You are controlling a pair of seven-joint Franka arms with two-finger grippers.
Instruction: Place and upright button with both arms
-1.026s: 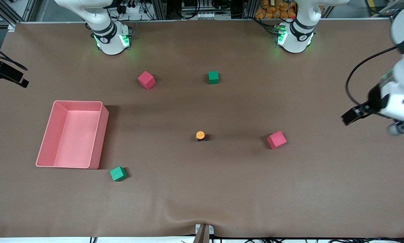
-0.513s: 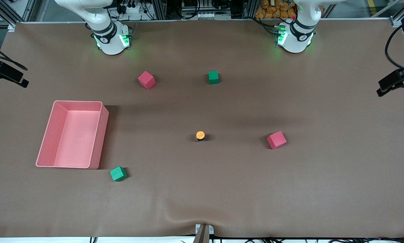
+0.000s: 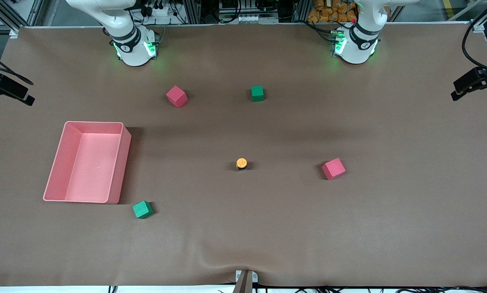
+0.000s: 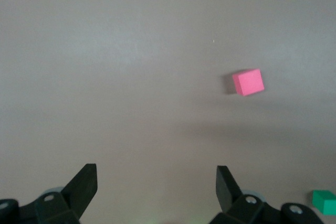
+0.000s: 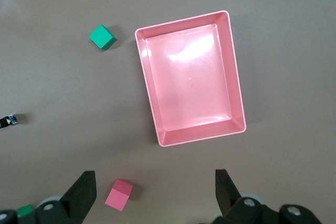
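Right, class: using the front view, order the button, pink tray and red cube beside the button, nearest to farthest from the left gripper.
From the left gripper:
1. red cube, toward the left arm's end.
2. button, mid-table.
3. pink tray, toward the right arm's end.

The tiny orange-capped button (image 3: 241, 163) stands on the brown tabletop (image 3: 243, 228), between the pink plastic bin (image 3: 123, 162) and a pink cube (image 3: 333, 169).
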